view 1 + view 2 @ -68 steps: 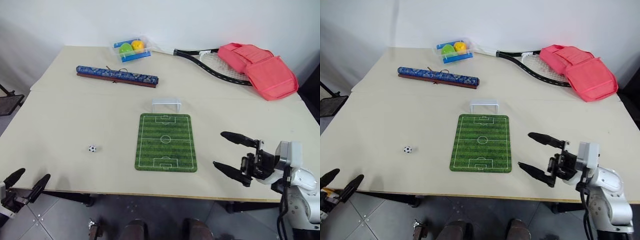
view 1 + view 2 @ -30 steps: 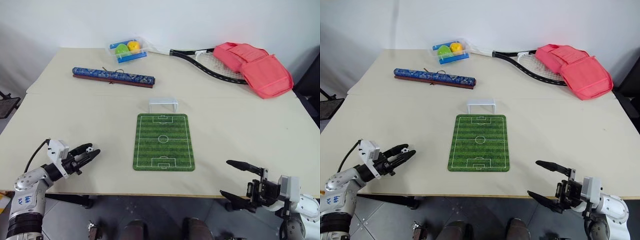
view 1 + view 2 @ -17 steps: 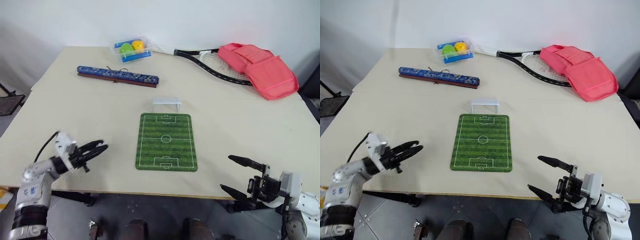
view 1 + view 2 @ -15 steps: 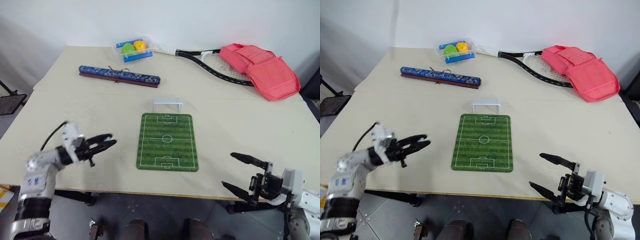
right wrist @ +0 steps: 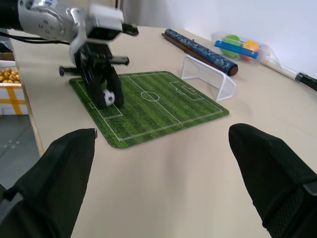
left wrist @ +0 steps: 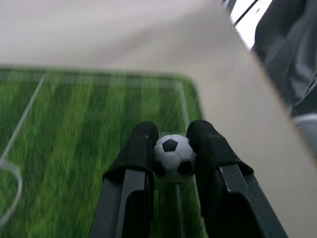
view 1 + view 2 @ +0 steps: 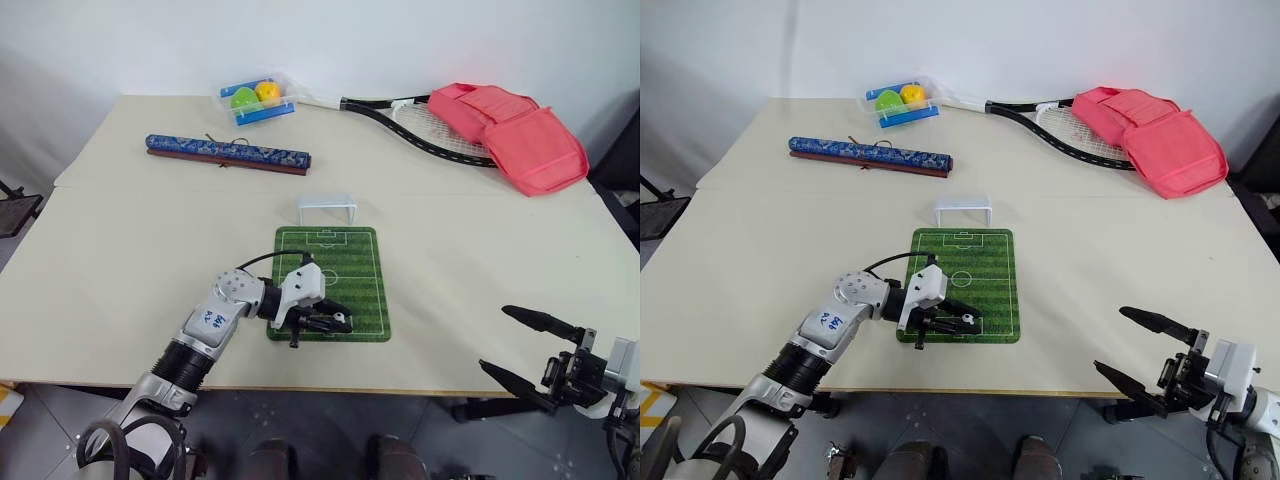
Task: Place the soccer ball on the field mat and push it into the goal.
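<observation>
Nearest, off the counter's [image 7: 120,260] near right edge, the right gripper [image 7: 528,346] is seen with its jaws spread wide and nothing between them.

Over the near end of the field mat [image 7: 355,262], the left gripper [image 6: 171,144] is found with its jaws clenched on the soccer ball [image 6: 173,154], which is pinched across its middle between the two black fingertips [image 6: 141,144]. The ball is held just above the green stripes near the middle of the mat's near end; whether it touches the mat cannot be told.

The ball is judged to be light, hard and smooth, and round enough to roll at the slightest nudge, so it is likely to squirt out of a pinch that is off centre. A hold across its widest part, as shown, seems the safest. Once it is set down on the flat mat, a soft, straight push along the mat's length is likely called for, since a glancing touch could send it sideways off the mat.

Beyond the far end of the mat, the goal [image 7: 327,209] stands on the counter with its open mouth facing the mat, just beside the mat's edge.

Farther back lies a long blue patterned roll [image 7: 227,154]. At the far edge, a clear plastic box [image 7: 254,98] holds a green ball [image 7: 242,99] and a yellow ball [image 7: 267,91] side by side, with something blue beneath them. To its right lie a racket [image 7: 420,126] and a pink bag [image 7: 510,137], the bag partly over the racket's head.
</observation>
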